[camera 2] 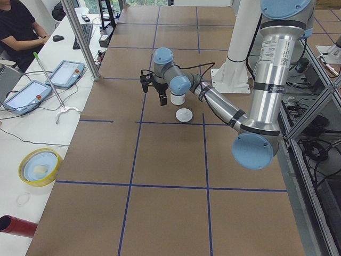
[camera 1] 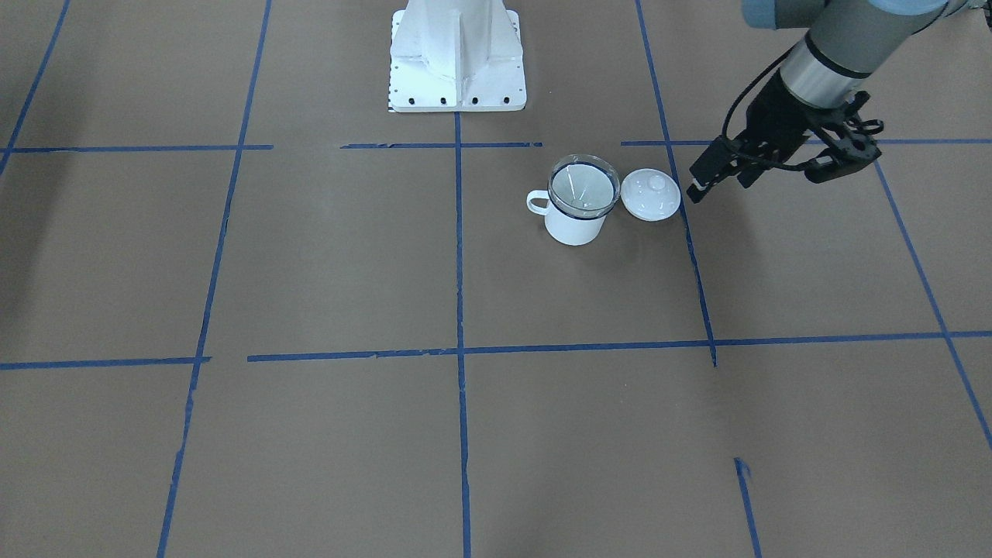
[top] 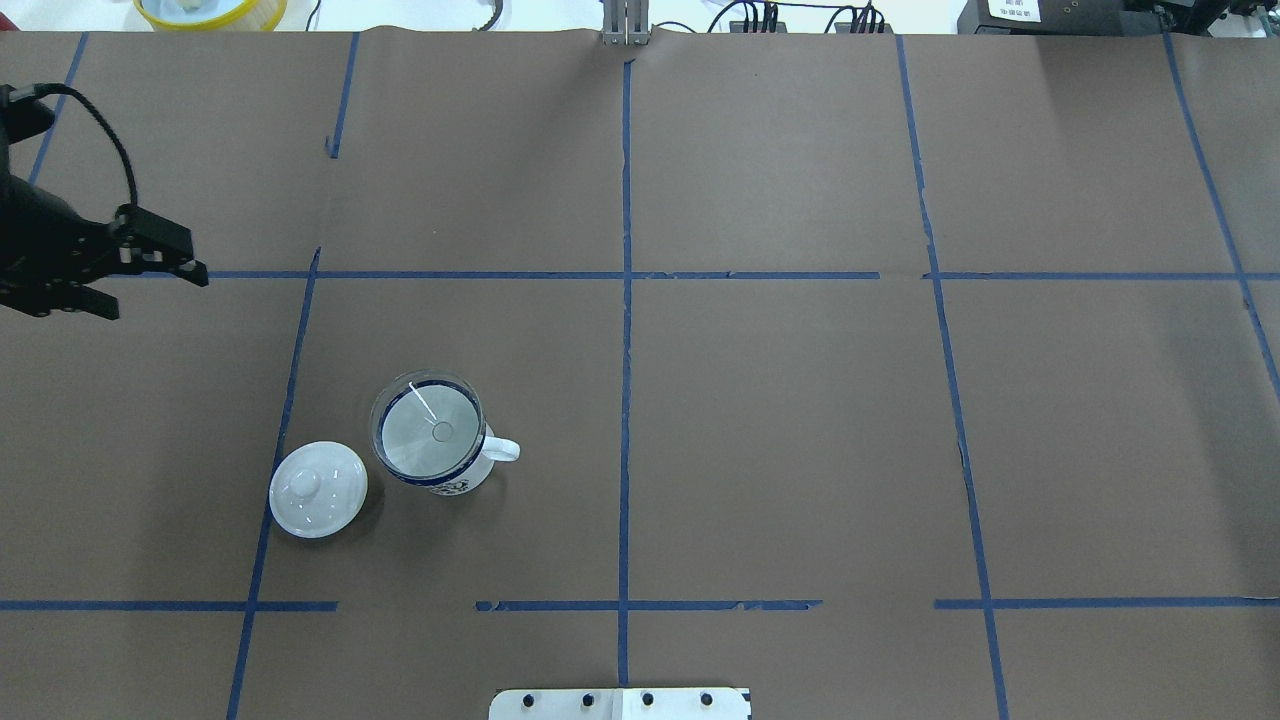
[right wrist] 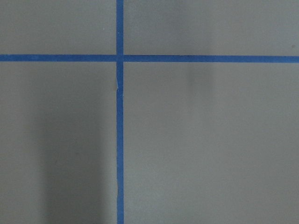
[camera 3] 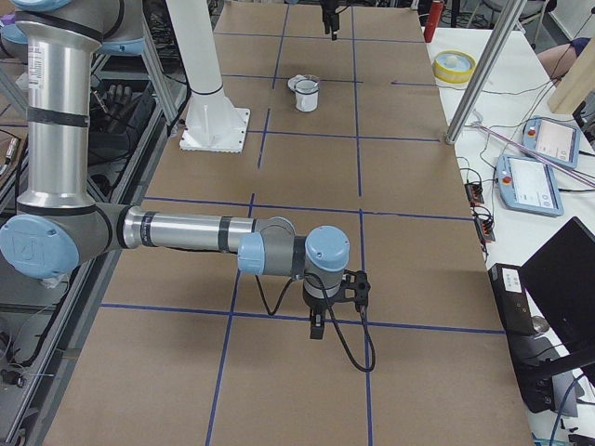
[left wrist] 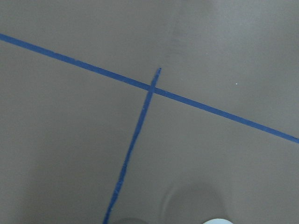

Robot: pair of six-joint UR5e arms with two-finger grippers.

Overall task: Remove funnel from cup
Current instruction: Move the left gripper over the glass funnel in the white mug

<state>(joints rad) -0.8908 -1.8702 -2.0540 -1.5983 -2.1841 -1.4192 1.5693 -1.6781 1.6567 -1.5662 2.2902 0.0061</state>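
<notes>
The white enamel cup [camera 1: 575,225] with a dark blue rim stands upright on the brown table, its handle toward the robot's right. The clear funnel [camera 1: 583,186] sits in its mouth; in the overhead view the funnel [top: 428,432] covers the cup [top: 455,483]. My left gripper [top: 150,295] hovers open and empty, well away from the cup on its far left; it also shows in the front view [camera 1: 756,184]. My right gripper [camera 3: 317,330] shows only in the right side view, far from the cup, and it is open.
A white domed lid with a knob [top: 318,489] lies on the table right beside the cup, on the side toward my left gripper. The robot's white base [camera 1: 457,70] stands at the table's near edge. Blue tape lines [top: 625,300] grid the table.
</notes>
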